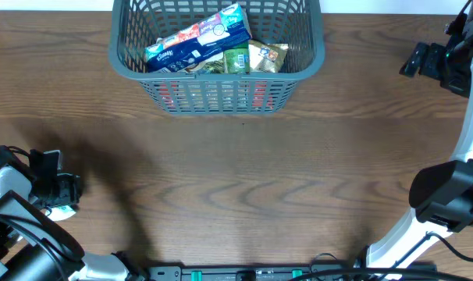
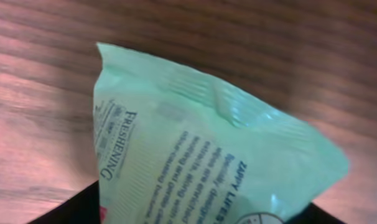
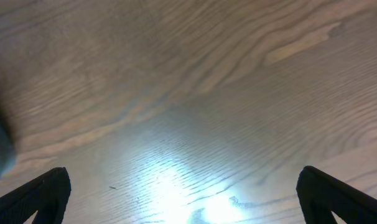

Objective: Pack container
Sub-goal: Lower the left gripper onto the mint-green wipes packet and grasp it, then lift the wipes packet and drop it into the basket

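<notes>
The dark grey lattice container (image 1: 299, 66) stands at the back middle of the table, holding a blue tissue pack (image 1: 199, 37) and green and gold snack packets (image 1: 252, 58). My left gripper (image 1: 61, 195) is at the table's left front edge, closing on a light green wipes packet (image 2: 201, 155) that fills the left wrist view; a bit of it shows under the fingers in the overhead view (image 1: 62, 211). My right gripper (image 3: 185, 199) is open and empty over bare wood; in the overhead view it sits at the far right back (image 1: 416, 58).
The brown wooden table (image 1: 244, 172) stretches between the arms. The right arm's white and black links (image 1: 447, 195) stand at the right front. Cables and a rail (image 1: 244, 273) run along the front edge.
</notes>
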{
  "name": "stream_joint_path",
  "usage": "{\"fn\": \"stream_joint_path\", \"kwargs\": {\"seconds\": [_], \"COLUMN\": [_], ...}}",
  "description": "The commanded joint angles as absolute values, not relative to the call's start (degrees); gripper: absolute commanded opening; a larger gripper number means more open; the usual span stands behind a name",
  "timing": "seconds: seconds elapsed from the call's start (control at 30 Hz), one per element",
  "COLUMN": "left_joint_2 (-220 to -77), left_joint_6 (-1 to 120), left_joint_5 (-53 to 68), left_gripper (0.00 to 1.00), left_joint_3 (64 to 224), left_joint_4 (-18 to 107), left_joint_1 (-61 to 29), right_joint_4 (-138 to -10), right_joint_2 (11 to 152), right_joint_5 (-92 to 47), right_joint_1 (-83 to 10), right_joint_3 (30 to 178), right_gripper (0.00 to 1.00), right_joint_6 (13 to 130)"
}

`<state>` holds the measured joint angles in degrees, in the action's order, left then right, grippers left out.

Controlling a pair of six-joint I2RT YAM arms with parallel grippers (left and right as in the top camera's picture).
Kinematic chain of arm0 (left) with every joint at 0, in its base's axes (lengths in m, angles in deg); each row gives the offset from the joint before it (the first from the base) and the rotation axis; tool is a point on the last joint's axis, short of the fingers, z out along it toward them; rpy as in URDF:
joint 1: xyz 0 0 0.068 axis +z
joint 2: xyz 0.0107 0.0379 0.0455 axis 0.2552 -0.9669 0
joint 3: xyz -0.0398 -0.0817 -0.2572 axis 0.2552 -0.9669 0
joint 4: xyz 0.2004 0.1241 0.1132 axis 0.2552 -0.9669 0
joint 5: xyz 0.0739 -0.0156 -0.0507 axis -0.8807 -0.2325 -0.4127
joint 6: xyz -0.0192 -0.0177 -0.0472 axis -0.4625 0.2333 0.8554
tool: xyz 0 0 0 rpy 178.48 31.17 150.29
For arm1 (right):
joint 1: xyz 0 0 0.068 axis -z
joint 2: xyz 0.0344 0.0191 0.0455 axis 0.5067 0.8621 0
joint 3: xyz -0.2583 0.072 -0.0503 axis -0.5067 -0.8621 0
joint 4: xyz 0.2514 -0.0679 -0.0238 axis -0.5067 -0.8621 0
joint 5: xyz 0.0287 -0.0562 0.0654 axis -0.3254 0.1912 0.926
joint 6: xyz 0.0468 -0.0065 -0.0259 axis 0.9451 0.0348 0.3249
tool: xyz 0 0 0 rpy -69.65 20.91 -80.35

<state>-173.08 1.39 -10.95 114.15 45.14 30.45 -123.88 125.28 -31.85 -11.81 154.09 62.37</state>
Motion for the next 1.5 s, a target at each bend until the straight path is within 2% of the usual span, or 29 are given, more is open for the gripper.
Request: {"fn": "stream_joint_path", "kwargs": {"seconds": [0.0, 0.03, 0.07, 0.1, 0.13, 0.23, 0.3, 0.47, 0.67, 0.83, 1.07, 1.23, 1.47], "left_joint_2": [-173.47, -173.47, -173.47, -173.47, -173.47, -173.45, -173.45, -172.75, -170.72, -169.45, -169.47, -169.47, -170.52], "left_joint_6": [0.9, 0.9, 0.9, 0.9, 0.9, 0.93, 0.95, 3.07, 20.9, 22.22, 24.27, 16.88, -13.89], "left_joint_5": [-10.01, -10.01, -10.01, -10.01, -10.01, -9.99, -9.99, -4.33, -1.99, -1.47, -1.49, -3.3, -14.08], "left_gripper": [0.61, 0.57, 0.47, 0.28, 0.22, 0.19, 0.06, 0.06, 0.06, 0.06, 0.05, 0.06, 0.06], "left_joint_3": [113.91, 113.93, 113.93, 113.93, 113.93, 113.93, 113.93, 114.21, 120.68, 134.63, 163.54, 179.39, 183.96], "left_joint_4": [45.03, 45.03, 45.03, 45.03, 45.05, 45.03, 45.03, 44.59, 41.84, 29.97, 15.7, 13.95, 20.79], "left_joint_1": [30.69, 30.69, 30.69, 30.69, 30.69, 30.66, 30.66, 30.36, 28.04, 22.27, 10.77, -1.82, -23.5], "right_joint_4": [-124.17, -124.23, -124.28, -124.32, -124.36, -124.56, -124.71, -124.82, -124.89, -124.89, -124.89, -124.91, -124.91], "right_joint_2": [125.1, 125.1, 125.1, 125.1, 125.1, 125.1, 125.1, 125.1, 125.1, 125.1, 125.1, 125.1, 125.1], "right_joint_5": [-32.09, -32.09, -32.09, -32.09, -32.09, -32.09, -32.09, -32.07, -32.05, -32.05, -32.05, -32.0, -31.46], "right_joint_1": [-11.4, -11.4, -11.4, -11.4, -11.4, -11.4, -11.4, -11.4, -11.4, -11.4, -11.4, -11.4, -11.4], "right_joint_3": [153.78, 153.76, 153.76, 153.78, 153.76, 153.76, 153.76, 153.76, 153.76, 153.76, 153.76, 153.76, 153.76], "right_gripper": [0.99, 0.99, 0.99, 0.99, 0.99, 0.99, 0.99, 0.99, 0.99, 0.99, 0.99, 0.99, 0.99], "right_joint_6": [61.56, 61.56, 61.56, 61.56, 61.56, 61.13, 61.13, 61.15, 61.15, 61.15, 61.15, 61.17, 61.17]}}
